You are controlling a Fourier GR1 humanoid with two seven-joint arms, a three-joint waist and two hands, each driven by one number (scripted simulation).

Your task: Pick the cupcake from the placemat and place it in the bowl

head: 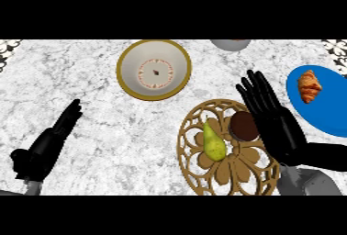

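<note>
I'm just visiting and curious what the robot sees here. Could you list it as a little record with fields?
bowl: gold-rimmed bowl, holds nothing
placemat: round wooden openwork placemat
cupcake: dark cupcake on the placemat, standing upright
pear: green pear on the placemat, left of the cupcake
croissant: croissant on blue plate
right hand: right hand open beside the cupcake
left hand: left hand open, resting at left

You won't find any readable writing, label, brand, number or sign here. The cream, gold-rimmed round bowl (pixel 154 69) carries only a ring of small reddish marks and a dark central spot, and those form a decorative pattern, not letters.
</note>
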